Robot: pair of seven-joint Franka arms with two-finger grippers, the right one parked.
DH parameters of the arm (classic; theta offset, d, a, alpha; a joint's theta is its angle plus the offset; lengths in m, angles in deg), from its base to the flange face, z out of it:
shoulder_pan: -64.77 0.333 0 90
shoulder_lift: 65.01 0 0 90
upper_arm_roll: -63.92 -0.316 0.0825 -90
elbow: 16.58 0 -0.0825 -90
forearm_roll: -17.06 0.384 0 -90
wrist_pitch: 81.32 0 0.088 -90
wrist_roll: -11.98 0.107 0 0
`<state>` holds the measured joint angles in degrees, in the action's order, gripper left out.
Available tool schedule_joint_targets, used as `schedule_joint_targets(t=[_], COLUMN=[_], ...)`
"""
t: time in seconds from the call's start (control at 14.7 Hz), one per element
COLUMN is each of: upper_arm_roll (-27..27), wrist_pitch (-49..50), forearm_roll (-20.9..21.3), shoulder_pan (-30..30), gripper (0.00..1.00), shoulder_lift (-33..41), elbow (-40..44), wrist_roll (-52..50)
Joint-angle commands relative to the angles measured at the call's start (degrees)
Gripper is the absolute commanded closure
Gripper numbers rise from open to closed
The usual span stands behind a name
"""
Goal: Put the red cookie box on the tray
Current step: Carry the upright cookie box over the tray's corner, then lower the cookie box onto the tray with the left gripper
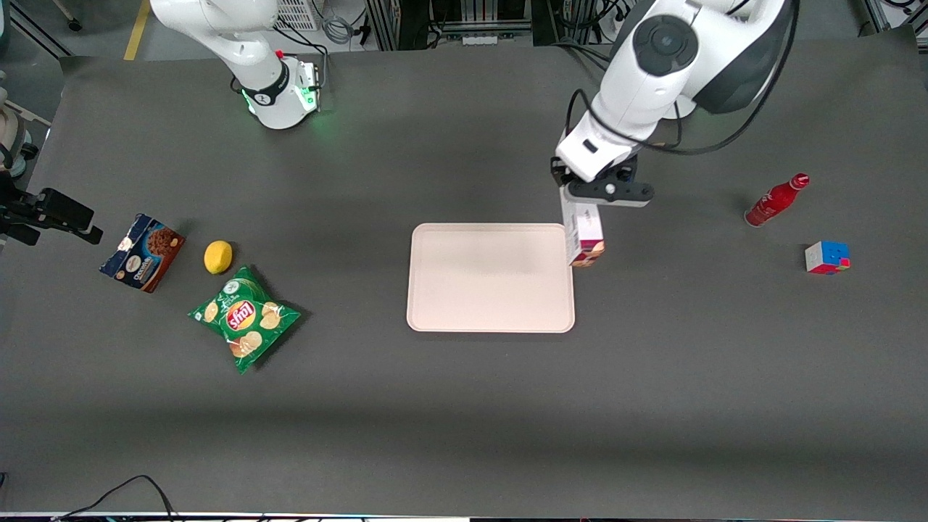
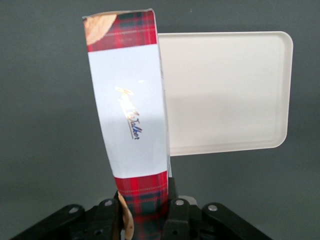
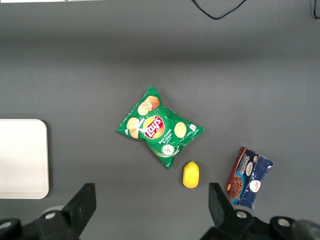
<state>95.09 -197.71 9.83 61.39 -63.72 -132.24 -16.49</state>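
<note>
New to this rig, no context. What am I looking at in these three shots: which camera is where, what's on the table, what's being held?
Two robot arms stand at a dark table; one works, one stays parked. The wide shot looks at them from the front. The other two come from cameras on each arm's wrist.

The working arm's gripper is shut on one end of the red cookie box, which hangs lifted at the edge of the tray nearest the working arm's end.

Toward that end: a red bottle and a puzzle cube. Toward the parked arm's end: a chip bag, a lemon, a blue cookie box.
</note>
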Motion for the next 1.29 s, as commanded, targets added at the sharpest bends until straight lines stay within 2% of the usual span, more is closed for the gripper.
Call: schedule_joint_targets(t=[0.0, 0.07, 0.34, 0.68, 1.22], upper_arm_roll=[1.0, 1.0, 0.9, 0.9, -0.2], wrist_pitch=[-8.0, -10.0, -18.4, -20.5, -22.1], forearm_roll=[1.3, 2.8, 14.1, 20.0, 20.7], shoulder_pan=[-0.4, -0.6, -1.4, -1.5, -1.5], gripper=[0.97, 0.96, 0.98, 0.98, 0.98], shoulder_lift=[-7.3, -9.4, -17.4, -22.6, -26.0], elbow=[1.0, 1.0, 1.1, 1.2, 1.4], wrist_roll=[-1.5, -1.4, -7.1, -9.9, -10.5])
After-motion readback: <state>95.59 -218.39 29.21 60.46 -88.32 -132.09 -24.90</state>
